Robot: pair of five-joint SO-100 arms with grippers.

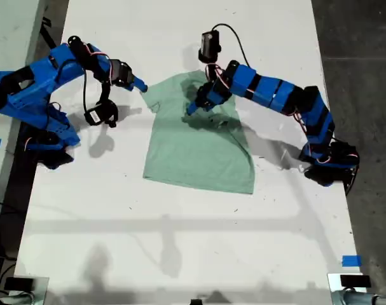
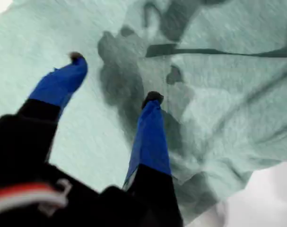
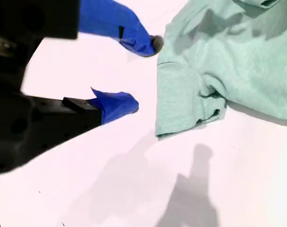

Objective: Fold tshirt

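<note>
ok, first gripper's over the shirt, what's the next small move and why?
Probably lower my first gripper and close on the tshirt: its jaws are open above rumpled cloth near the collar, gripping nothing. My second gripper is open beside the sleeve, off the fabric.

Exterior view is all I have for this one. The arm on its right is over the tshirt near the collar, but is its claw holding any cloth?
Observer: No. The first wrist view shows the first claw open, its two fingers spread over the tshirt with nothing pinched between them.
Operator: And the arm on the exterior view's left?
Observer: That carries the second claw, also open and empty. It is over bare table, just short of the sleeve.
Operator: Is that sleeve lying flat?
Observer: Not quite. The second wrist view shows its hem puckered and curled up at one spot.
</note>
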